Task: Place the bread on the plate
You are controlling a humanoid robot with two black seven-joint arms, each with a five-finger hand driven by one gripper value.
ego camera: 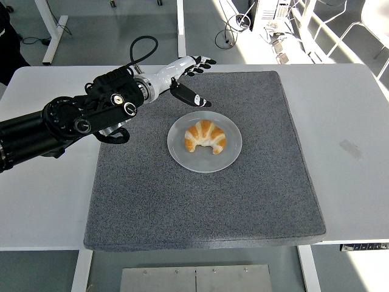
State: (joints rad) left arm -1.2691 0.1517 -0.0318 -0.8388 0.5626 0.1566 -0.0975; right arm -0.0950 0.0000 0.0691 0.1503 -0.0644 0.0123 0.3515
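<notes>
A golden croissant (205,137) lies on a round grey plate (233,153) in the middle of the grey mat (243,207). My left hand (193,78) hovers over the mat's far left part, up and left of the plate, fingers spread and holding nothing. It is apart from the croissant. My right arm is out of view.
The mat lies on a white table (346,121). A small patch of clear tape (351,148) is on the table at the right. Table legs, cables and floor show beyond the far edge.
</notes>
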